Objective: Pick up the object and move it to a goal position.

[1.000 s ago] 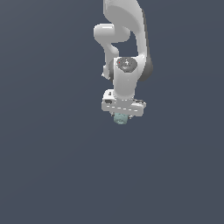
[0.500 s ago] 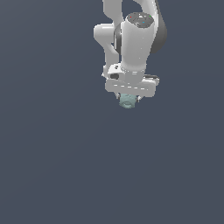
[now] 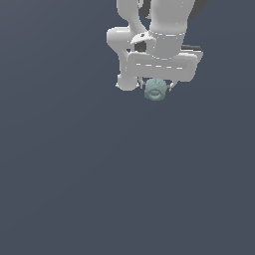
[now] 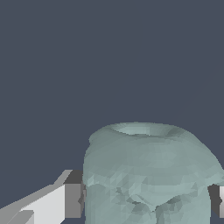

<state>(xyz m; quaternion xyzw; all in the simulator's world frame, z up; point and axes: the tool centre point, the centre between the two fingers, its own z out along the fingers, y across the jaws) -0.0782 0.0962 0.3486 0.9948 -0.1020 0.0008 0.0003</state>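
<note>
The white arm (image 3: 149, 30) enters at the top edge of the exterior view, a little toward that view's right, its upper links cut off by the frame; the gripper (image 3: 156, 90) hangs beneath a broad, smooth, rounded white wrist block, and the object (image 3: 156, 90) sits directly under that block, between the fingers, clear of any surface that can be made out. Around them lies only a flat, even slate-grey field; it runs unbroken to the exterior view's left, right and bottom edges, so open room spreads on every side but the top, where the arm itself fills the space.

The object is a pale teal-green lump, rounded and bumpy, narrower than the wrist block; in the wrist view it (image 4: 148, 175) fills the space between the fingers, its surface faceted and creased, with a shallow ringed dimple on the end facing away from the camera. One finger (image 4: 70, 200), white with a dark grey pad, presses against its side; the opposite pad (image 4: 215, 199) shows only as a sliver at the frame's edge, touching the other flank; the jaws are thus closed partway, clamped on the object's width.
</note>
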